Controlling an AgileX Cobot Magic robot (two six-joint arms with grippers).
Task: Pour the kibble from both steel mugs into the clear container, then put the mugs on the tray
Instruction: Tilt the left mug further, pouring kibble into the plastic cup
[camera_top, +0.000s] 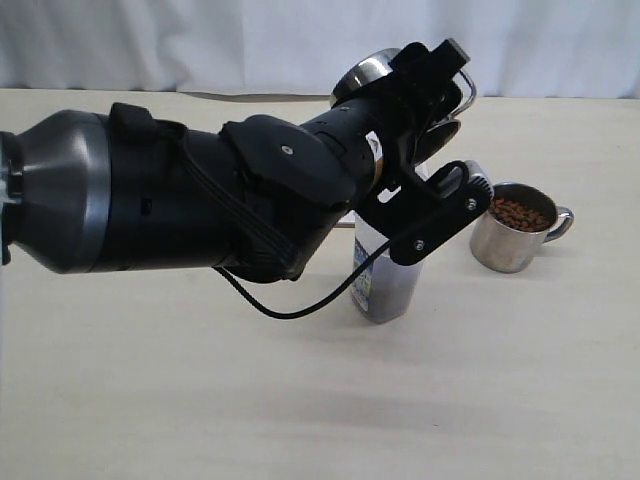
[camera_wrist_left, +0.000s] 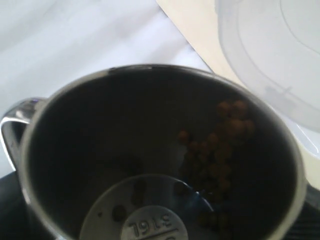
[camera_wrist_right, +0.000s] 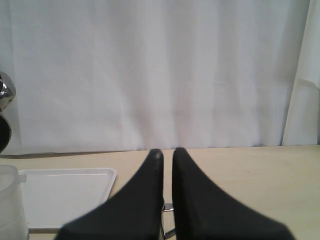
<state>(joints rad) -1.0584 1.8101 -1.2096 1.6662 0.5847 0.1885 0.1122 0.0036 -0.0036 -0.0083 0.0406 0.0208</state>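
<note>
My left gripper (camera_top: 455, 120) is shut on a steel mug (camera_top: 362, 76), held tilted above the clear container (camera_top: 385, 285), which the gripper mostly hides. The left wrist view looks straight into this mug (camera_wrist_left: 150, 125): a small cluster of kibble (camera_wrist_left: 220, 145) lies along its inner wall, and the container's rim (camera_wrist_left: 270, 60) is just beyond the mug's lip. The second steel mug (camera_top: 515, 228) stands upright on the table to the right, full of kibble (camera_top: 520, 213). My right gripper (camera_wrist_right: 167, 152) is shut, empty, above the table. The white tray (camera_wrist_right: 65, 192) lies beyond it.
A white curtain (camera_top: 300, 40) hangs along the back of the beige table (camera_top: 300, 400). The left arm's black body (camera_top: 180, 195) and its cable fill the left and middle of the exterior view. The right wrist view catches the container's edge (camera_wrist_right: 9, 200).
</note>
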